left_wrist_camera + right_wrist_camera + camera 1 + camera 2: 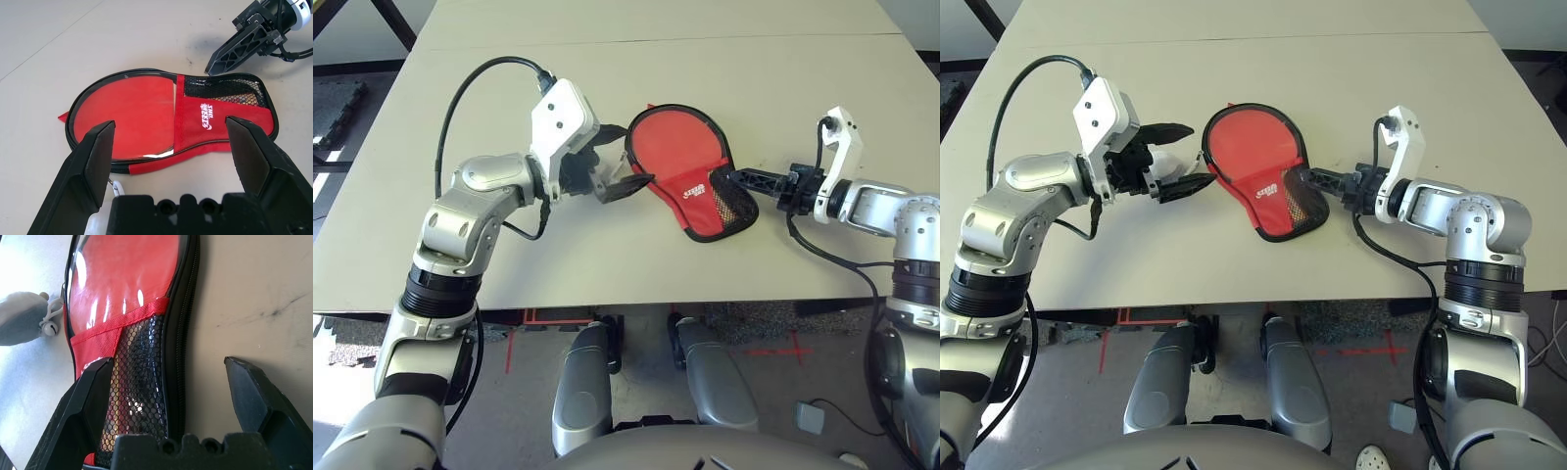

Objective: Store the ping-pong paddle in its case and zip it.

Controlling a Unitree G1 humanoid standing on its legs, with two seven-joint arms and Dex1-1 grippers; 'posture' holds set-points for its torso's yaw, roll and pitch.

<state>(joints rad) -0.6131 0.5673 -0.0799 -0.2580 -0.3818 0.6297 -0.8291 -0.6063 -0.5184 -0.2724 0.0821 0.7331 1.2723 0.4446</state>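
Going L to R, our L gripper (1203, 155) is just off the case's L edge, fingers wide apart, nothing clamped. Between those 2 fingers, as the head view has it, lies a whitish plush charm (1167, 166) with a bell on a cord, which we take to be tied to the zip pull.

Next, the case (1278, 196) lies flat on the table (578, 274), window and logo side up, round end away from us and narrow end nearest. The paddle (116, 399) looks to be inside: pale and red stripes, prob. the handle, show thru the mesh pocket (139, 377).

Furthest R, our R gripper (169, 360) straddles the case's R edge near the narrow end – 1 finger over the mesh, 1 over bare table. Its fingers are spread too, no grip.

Step in hand, we reckon: stowing is done, and we're on zipping or the final check of it. The zipper (183, 333) looks closed along the R side; can't tell re the full run, esp. by the pull.

Next move: R pinches the edge to steady the case while L takes the pull, approx. 2 jobs at once – if any gap's left, draw it shut along the seam, keeping the cord clear of the teeth. If none, we let go and back off.
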